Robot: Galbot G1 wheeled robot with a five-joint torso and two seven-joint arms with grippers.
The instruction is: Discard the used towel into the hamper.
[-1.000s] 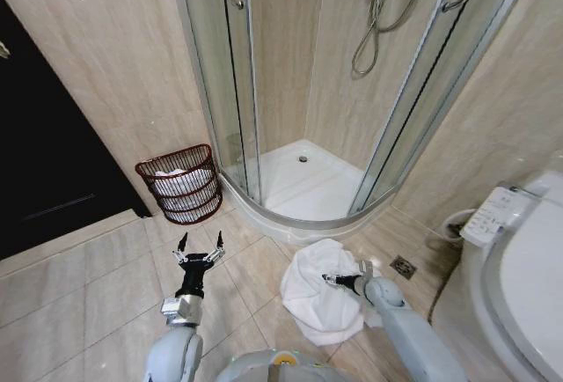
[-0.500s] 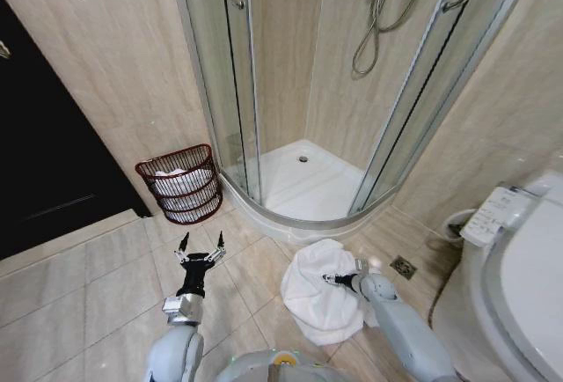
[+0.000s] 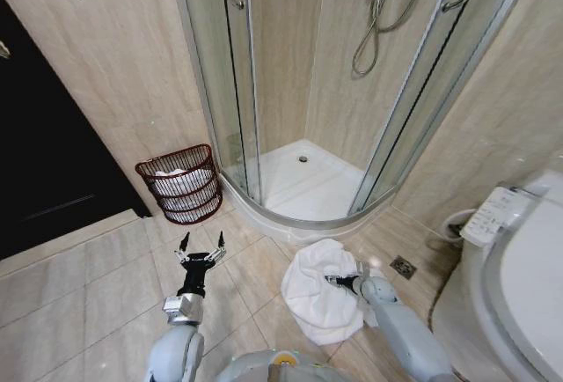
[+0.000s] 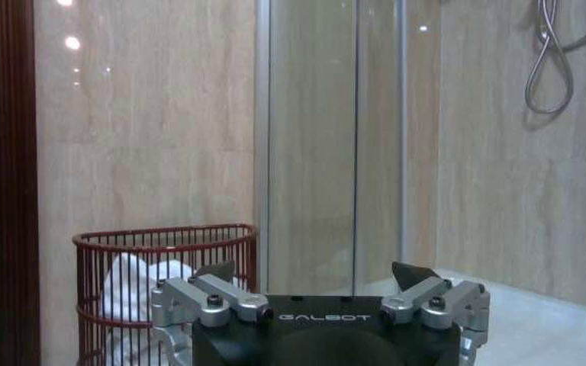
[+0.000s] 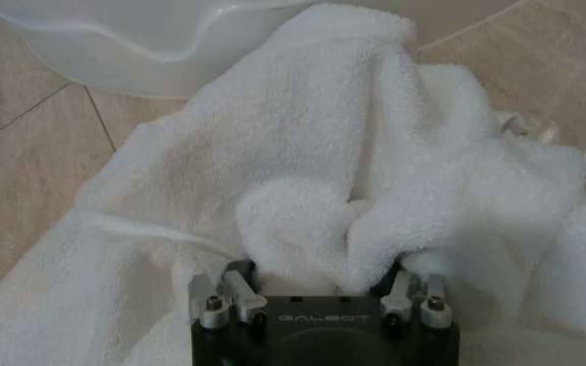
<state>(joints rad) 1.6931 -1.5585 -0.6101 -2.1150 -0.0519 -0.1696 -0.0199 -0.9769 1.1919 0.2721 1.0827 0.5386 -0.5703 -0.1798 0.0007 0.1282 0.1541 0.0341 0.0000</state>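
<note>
Beige tiled bathroom floor [image 3: 97, 285] was where everything sat, with the curved glass shower stall [image 3: 299, 91] in the corner and a toilet [image 3: 519, 276] off to the robot's right. Against the wall by the dark doorway stood the hamper [image 3: 181, 184], a reddish-brown wire basket, and it already had some white cloth [image 4: 135, 286] bunched inside, visible through the bars in the left wrist view too. The towel [image 3: 318, 292] itself was a rumpled white heap on the floor just in front of the shower's raised base, well apart from the hamper. The right gripper [image 3: 337, 281] was pushed down into that heap, its jaws set on either side of a raised fold of towel; I couldn't tell if they had it pinched. The left gripper [image 3: 201, 246] hung above the tiles between robot and hamper, jaws spread wide with nothing in them.
</note>
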